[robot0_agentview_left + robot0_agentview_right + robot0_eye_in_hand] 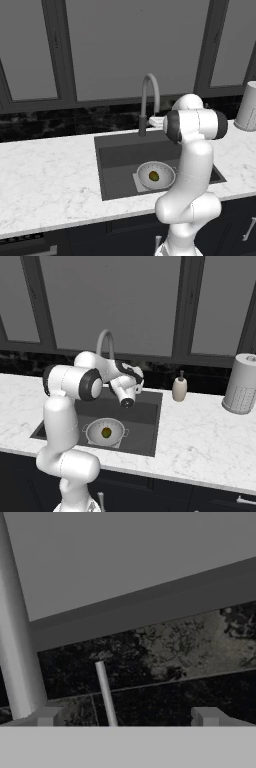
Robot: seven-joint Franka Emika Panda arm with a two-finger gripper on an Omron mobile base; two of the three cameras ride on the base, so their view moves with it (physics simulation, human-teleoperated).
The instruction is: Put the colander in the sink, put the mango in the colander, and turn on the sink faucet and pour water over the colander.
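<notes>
fingers (127,718): spread wide, holding nothing | thin lever (105,694) of sink faucet (148,102) between them, untouched

flat, even rendered light all round, no clear source and no glare. the marble surface (50,170) reads bright, the window panes (135,45) a dull uniform grey. soft shading pools inside the sink (120,160) below the hand. edges look slightly soft and low in detail. beyond the hand, the backsplash (190,657) texture smears, blurry up close.
</notes>
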